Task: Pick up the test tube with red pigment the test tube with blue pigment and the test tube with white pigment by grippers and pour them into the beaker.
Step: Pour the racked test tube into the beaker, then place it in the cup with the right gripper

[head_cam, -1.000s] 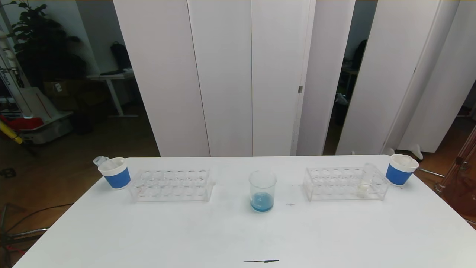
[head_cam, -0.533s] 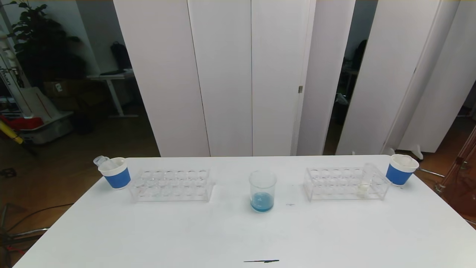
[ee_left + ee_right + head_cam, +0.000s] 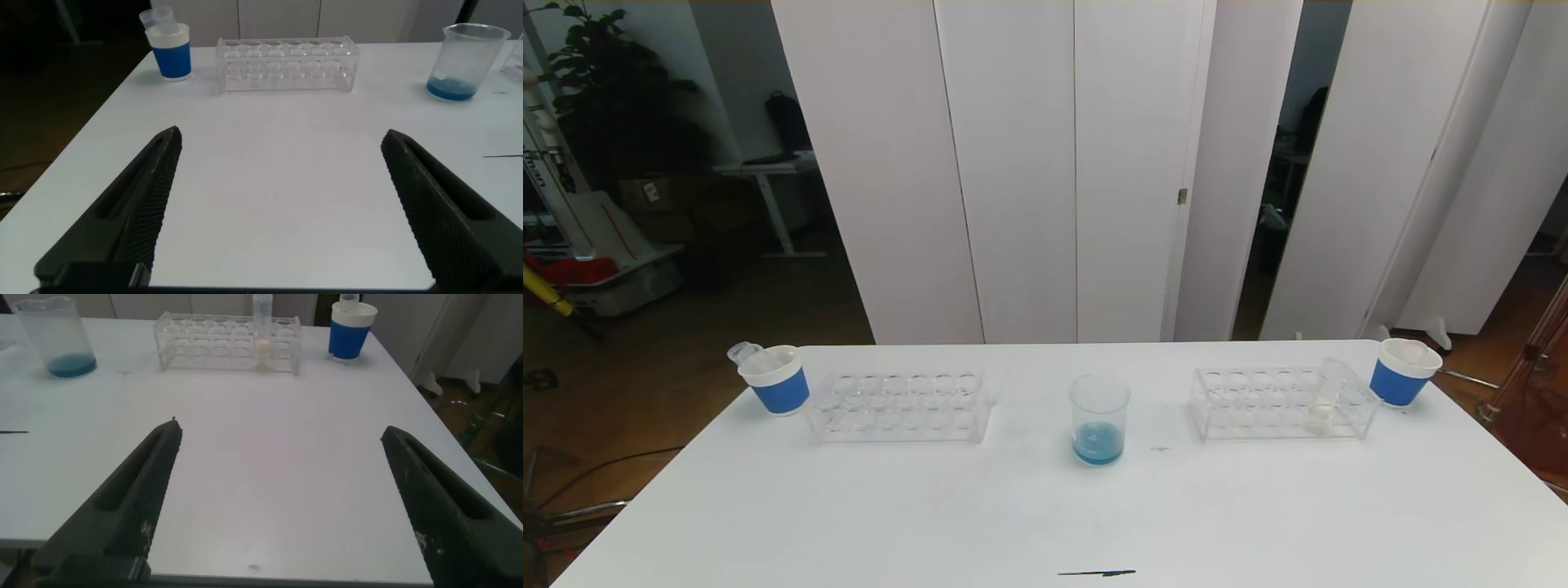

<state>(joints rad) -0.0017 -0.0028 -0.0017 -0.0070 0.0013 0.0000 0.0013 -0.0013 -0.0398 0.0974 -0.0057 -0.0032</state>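
Note:
The beaker stands mid-table with a little blue liquid at its bottom; it also shows in the left wrist view and the right wrist view. The test tube with white pigment stands upright in the right rack, also seen from the right wrist. No test tube with red pigment or with blue pigment is in view. My left gripper and right gripper hover open and empty over the near part of the table, outside the head view.
An empty clear rack sits left of the beaker. A blue-banded paper cup at the far left corner holds an empty tube. Another such cup stands at the far right corner, close to the table edge.

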